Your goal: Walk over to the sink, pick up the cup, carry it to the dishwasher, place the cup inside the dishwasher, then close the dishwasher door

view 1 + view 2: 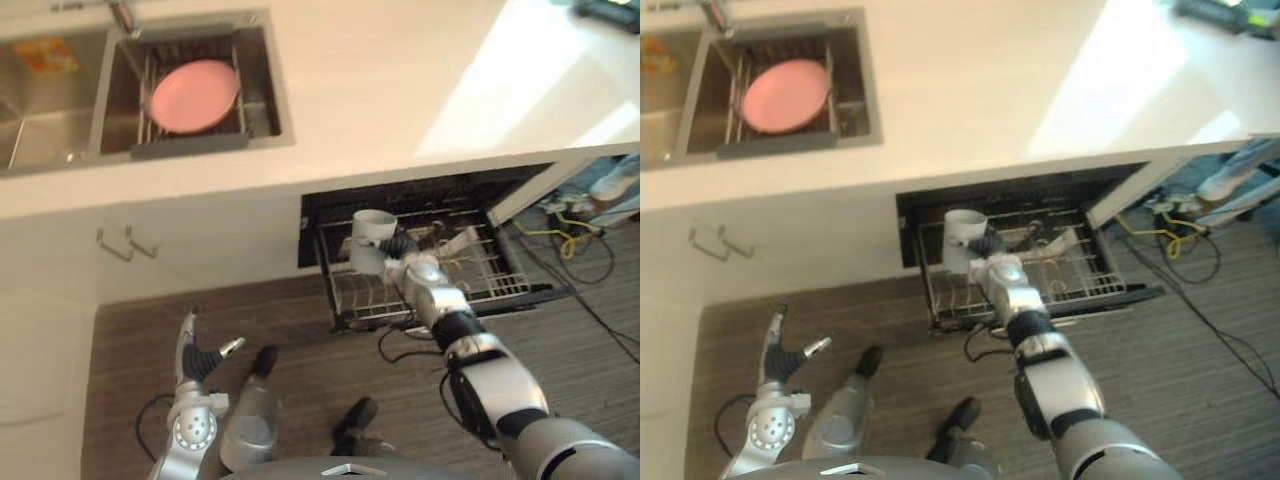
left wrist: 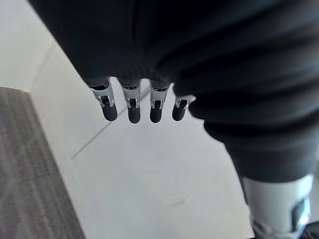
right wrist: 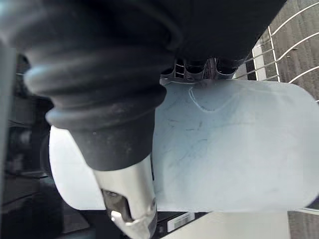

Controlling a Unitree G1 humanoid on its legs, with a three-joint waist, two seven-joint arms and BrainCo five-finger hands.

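Note:
A white cup hangs upright over the left part of the pulled-out dishwasher rack, gripped by my right hand. In the right wrist view the cup lies between my thumb and curled fingers, with rack wires behind it. The dishwasher door is folded down under the rack. My left hand hangs low over the floor at the lower left, fingers straight and holding nothing; its fingertips face a pale cabinet front.
A sink in the counter at the upper left holds a pink plate in a wire drainer. Cabinet handles stick out below the counter. Yellow and black cables lie on the floor right of the dishwasher.

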